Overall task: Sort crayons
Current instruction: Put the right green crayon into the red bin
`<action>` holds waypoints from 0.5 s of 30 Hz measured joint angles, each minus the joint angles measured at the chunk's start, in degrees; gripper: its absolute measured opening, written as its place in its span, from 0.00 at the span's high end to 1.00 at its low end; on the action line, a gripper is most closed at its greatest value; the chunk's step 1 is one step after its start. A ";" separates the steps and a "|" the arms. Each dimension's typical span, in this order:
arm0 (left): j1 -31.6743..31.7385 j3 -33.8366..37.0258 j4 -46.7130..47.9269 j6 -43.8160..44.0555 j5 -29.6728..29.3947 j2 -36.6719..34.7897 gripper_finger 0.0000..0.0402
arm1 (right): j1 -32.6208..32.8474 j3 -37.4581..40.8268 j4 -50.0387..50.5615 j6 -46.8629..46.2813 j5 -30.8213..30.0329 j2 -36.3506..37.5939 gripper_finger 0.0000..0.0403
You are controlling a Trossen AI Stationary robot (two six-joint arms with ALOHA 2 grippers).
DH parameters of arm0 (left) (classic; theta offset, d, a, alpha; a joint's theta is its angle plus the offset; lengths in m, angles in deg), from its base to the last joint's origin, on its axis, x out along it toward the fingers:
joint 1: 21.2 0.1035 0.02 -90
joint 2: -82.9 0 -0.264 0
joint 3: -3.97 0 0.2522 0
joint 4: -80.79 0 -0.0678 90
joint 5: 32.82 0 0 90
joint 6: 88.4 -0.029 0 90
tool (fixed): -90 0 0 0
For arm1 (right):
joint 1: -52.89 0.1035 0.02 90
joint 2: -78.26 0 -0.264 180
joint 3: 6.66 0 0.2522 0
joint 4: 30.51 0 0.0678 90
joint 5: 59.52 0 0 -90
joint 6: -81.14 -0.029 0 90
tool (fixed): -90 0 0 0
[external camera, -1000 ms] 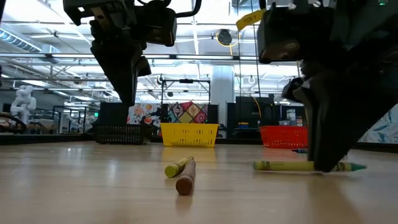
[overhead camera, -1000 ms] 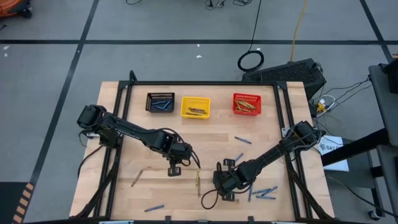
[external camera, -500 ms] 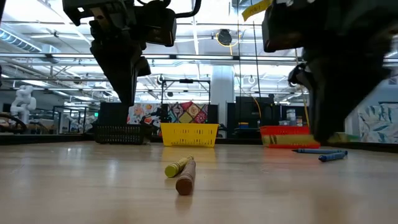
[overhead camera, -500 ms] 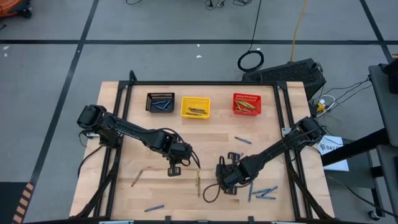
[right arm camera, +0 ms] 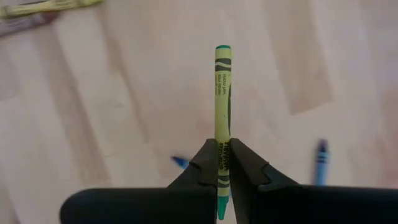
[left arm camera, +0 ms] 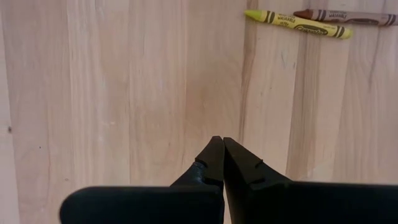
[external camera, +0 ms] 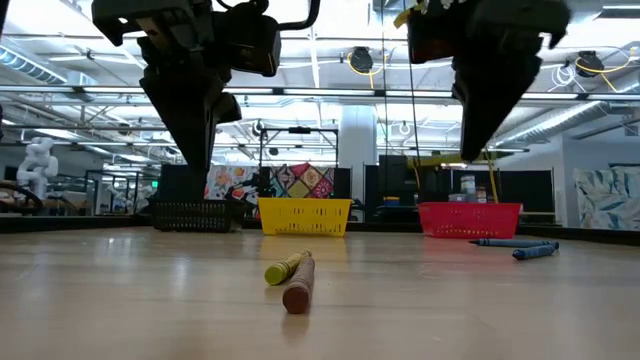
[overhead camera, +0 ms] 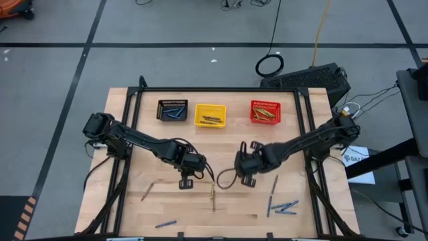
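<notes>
**Yellow-green crayon held above the table in the right gripper**

A yellow-green crayon (right arm camera: 222, 93) with a green tip sits pinched between the right gripper's (right arm camera: 222, 155) two dark fingers, sticking out forward past them — clear of the wood below. In the high view the right gripper (overhead camera: 245, 163) is over the middle of the table, nearer its right half.

The other crayons lie scattered. A yellow crayon (left arm camera: 297, 23) and a brown crayon (left arm camera: 345, 17) rest side by side, close enough that they seem to touch; in the low view they lie nearest the camera (external camera: 286, 267). Several blue crayons (overhead camera: 284, 207) lie near the front right corner, one tan crayon (overhead camera: 147, 192) lies at the front left, and another blue one (overhead camera: 166, 223) rests by the front edge.

The left gripper (overhead camera: 186, 183) hangs over bare wood left of centre, its fingers (left arm camera: 211, 158) pressed together with nothing between them.

Along the far side of the wooden table (overhead camera: 227, 144) stand three mesh baskets in a row — a black basket (overhead camera: 172, 110), a yellow basket (overhead camera: 210, 115) and a red basket (overhead camera: 266, 112) — each with crayons inside.
</notes>
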 joint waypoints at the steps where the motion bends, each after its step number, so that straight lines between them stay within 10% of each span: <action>1: 0.00 0.00 0.02 -0.01 -0.01 0.00 1.00 | -0.90 0.02 0.90 0.58 0.00 0.53 1.00; 15: 0.00 0.02 2.20 -0.65 -1.24 0.00 1.00 | -17.75 0.00 7.97 14.59 -1.52 7.09 1.00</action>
